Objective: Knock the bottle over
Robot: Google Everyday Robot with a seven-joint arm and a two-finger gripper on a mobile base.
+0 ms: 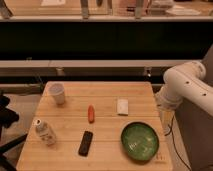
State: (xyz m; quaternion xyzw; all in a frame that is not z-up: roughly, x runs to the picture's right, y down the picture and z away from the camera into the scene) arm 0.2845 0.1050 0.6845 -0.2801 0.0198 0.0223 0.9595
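Note:
The bottle [44, 132] is small and clear, with a pale round cap and a whitish label. It stands near the front left corner of the wooden table [107, 90]. My white arm [186, 84] bends beside the table's right edge, far from the bottle. My gripper shows at the arm's end, near the table's right side.
On the table are a pale open cup [57, 93] at the back left, an orange stick-like item [91, 113], a white packet [122, 106], a black flat device [85, 143] and a green bowl [140, 141]. A dark chair [6, 120] stands at the left.

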